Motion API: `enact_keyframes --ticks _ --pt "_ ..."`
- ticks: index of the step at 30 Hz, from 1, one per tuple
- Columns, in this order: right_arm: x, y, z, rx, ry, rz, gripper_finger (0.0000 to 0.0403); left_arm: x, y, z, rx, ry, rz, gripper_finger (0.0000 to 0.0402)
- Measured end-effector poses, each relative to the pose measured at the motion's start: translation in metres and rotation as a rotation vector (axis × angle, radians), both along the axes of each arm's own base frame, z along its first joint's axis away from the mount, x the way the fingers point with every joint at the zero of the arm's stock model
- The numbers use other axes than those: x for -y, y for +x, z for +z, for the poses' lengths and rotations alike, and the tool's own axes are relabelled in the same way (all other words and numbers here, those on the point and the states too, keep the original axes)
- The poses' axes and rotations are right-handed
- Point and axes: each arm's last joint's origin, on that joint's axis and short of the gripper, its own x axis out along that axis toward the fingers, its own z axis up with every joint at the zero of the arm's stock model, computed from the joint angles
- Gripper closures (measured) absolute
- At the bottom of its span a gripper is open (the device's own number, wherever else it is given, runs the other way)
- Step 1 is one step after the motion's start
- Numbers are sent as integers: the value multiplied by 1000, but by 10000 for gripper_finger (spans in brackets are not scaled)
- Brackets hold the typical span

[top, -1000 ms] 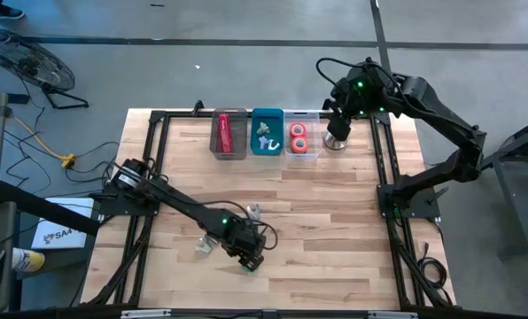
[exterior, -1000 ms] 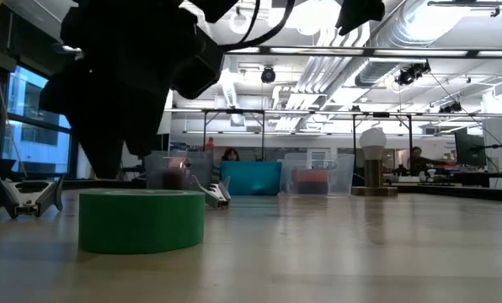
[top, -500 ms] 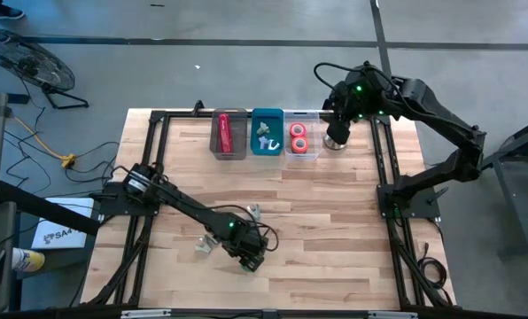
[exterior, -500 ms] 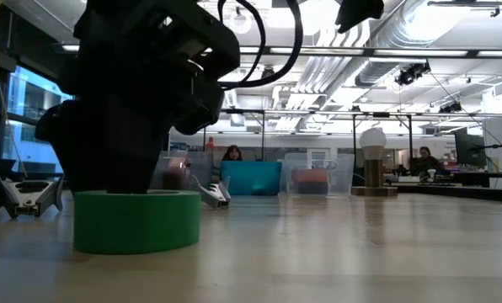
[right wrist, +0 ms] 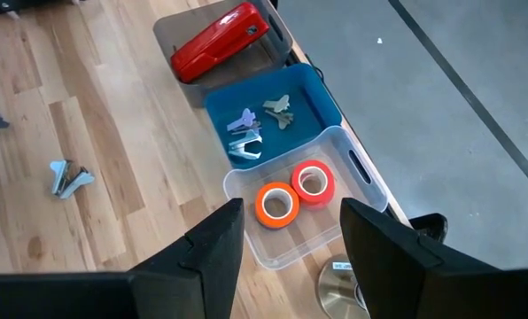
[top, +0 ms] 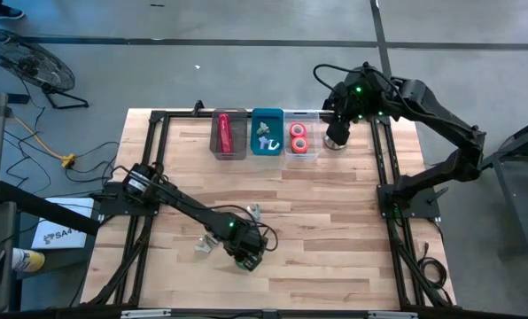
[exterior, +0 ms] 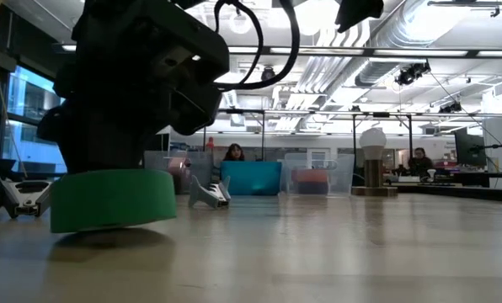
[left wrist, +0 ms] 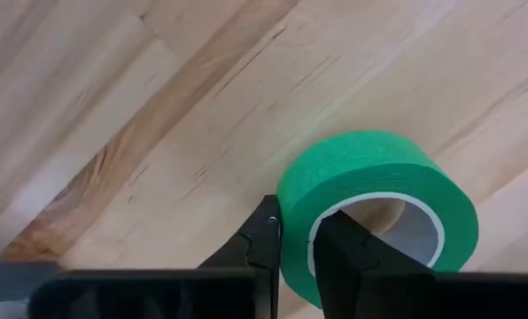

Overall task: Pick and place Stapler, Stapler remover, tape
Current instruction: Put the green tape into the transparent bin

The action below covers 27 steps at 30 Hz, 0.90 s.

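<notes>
Green tape, wide ring with pale core, at table's six o'clock, tilted, wall pinched between left gripper fingers. Right gripper spread, empty, above clear bin.

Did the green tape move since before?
Yes. The green tape slid left and tipped up off the table, away from the blue bin, pinched by the left gripper.

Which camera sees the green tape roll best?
The left wrist view: the green ring-shaped tape roll sits right of centre, wall pinched by the left pincer. The low view shows its side; the high view mostly hides it; the right wrist view misses it.
</notes>
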Motion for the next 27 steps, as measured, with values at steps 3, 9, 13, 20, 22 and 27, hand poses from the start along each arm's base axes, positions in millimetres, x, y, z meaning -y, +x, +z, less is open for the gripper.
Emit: enact_keyframes --ticks 3,9,13,20,22,27 --pt "0 0 0 0 1 0 221 0 1 2 -1 8 -37 366" --pt "-1 0 0 8 18 25 221 -12 9 33 -23 188 -97 366" --pt "0 1 1 12 2 38 221 -35 19 73 -22 378 -154 366" --pt "1 4 3 40 -26 52 221 -86 31 162 68 731 -162 366" --pt "1 5 5 55 -38 56 221 -99 32 188 116 833 -150 366" --pt "2 8 8 103 -57 93 221 -130 26 250 233 1057 -141 366"
